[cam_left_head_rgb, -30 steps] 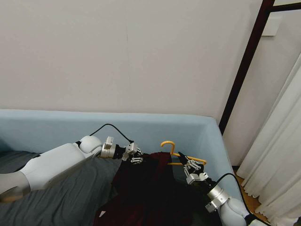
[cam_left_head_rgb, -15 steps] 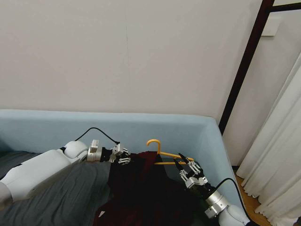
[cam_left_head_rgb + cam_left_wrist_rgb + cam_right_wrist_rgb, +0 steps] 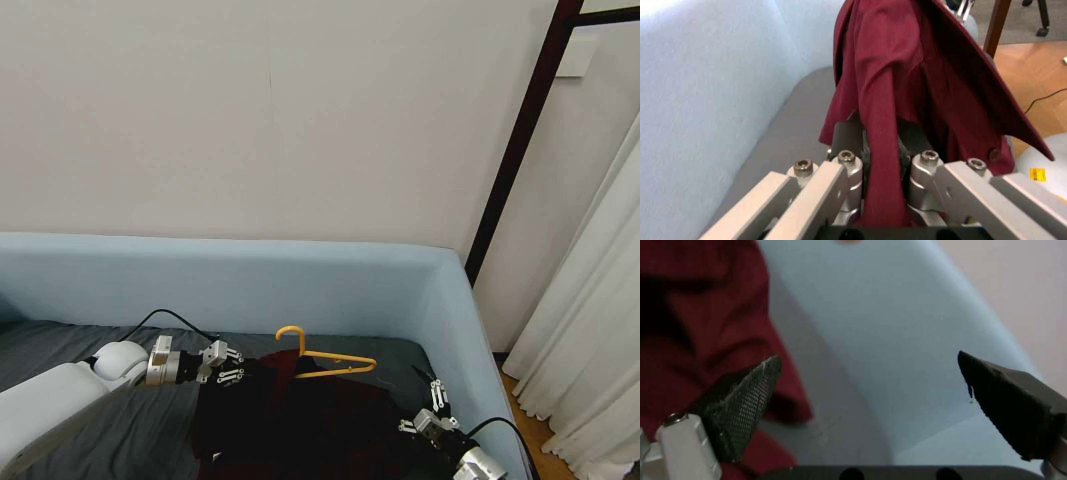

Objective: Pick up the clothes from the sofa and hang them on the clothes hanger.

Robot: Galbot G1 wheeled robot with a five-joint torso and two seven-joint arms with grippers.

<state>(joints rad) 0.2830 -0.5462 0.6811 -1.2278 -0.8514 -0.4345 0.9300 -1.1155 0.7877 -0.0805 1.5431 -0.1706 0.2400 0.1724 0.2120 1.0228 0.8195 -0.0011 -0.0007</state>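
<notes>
A dark red garment lies bunched on the sofa with a yellow hanger in its neck, hook up. My left gripper is at the garment's left edge, shut on the cloth. In the left wrist view its fingers clamp a fold of the red garment, which hangs away from them. My right gripper sits low to the right of the hanger, open and apart from it. In the right wrist view the right gripper holds nothing between its black pads; the garment lies beside it.
The sofa has a light blue backrest, a right armrest and a grey seat. A dark upright post stands right of the sofa, with white curtains beyond. Wooden floor lies past the sofa's end.
My left gripper has moved left and down with the garment, and the hanger went with it. My right gripper has come off the hanger and dropped lower, open.
</notes>
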